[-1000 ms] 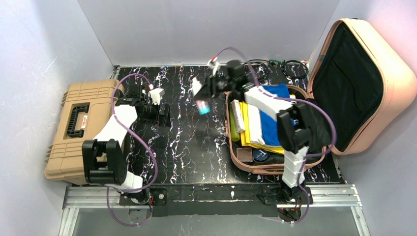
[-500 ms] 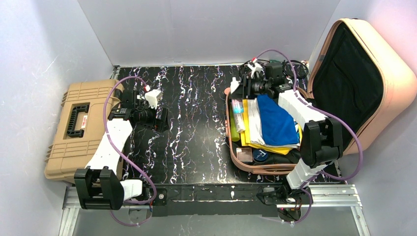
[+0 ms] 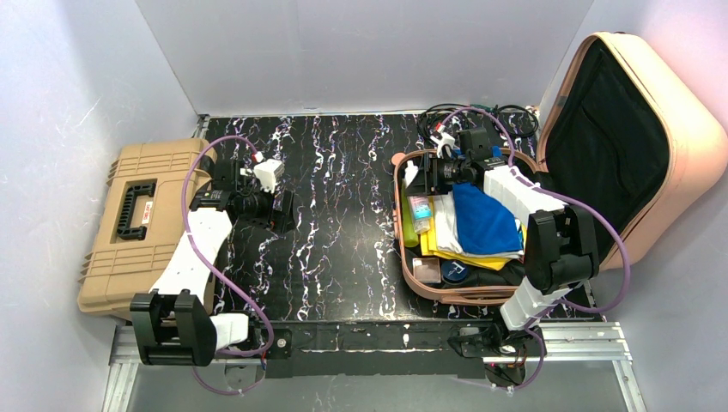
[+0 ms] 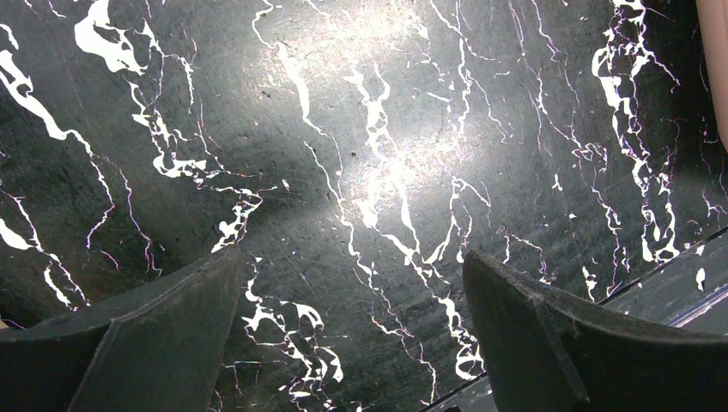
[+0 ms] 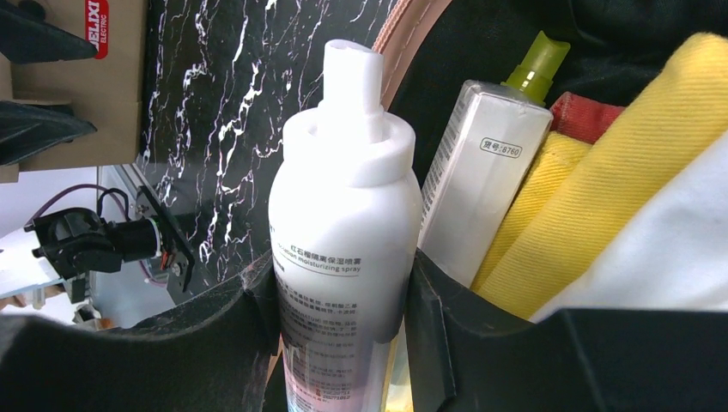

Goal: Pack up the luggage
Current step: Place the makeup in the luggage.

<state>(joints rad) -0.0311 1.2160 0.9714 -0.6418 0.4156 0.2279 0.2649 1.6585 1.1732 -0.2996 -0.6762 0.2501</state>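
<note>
Only up close: right claw (image 5: pixel 342 287) tight around white spray bottle (image 5: pixel 343 197) inside luggage (image 3: pixel 691 129); left claw (image 4: pixel 350 266) spread.

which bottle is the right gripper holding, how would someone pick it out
Find the open peach-pink hard-shell suitcase on the right of the black marbled table, then look along its edge nearest the table's middle. There the right gripper is shut on a round white plastic spray bottle. Its neighbour, a clear square-sided bottle, has a green cap; this one is white at the top, pink and blue lower down.
</note>
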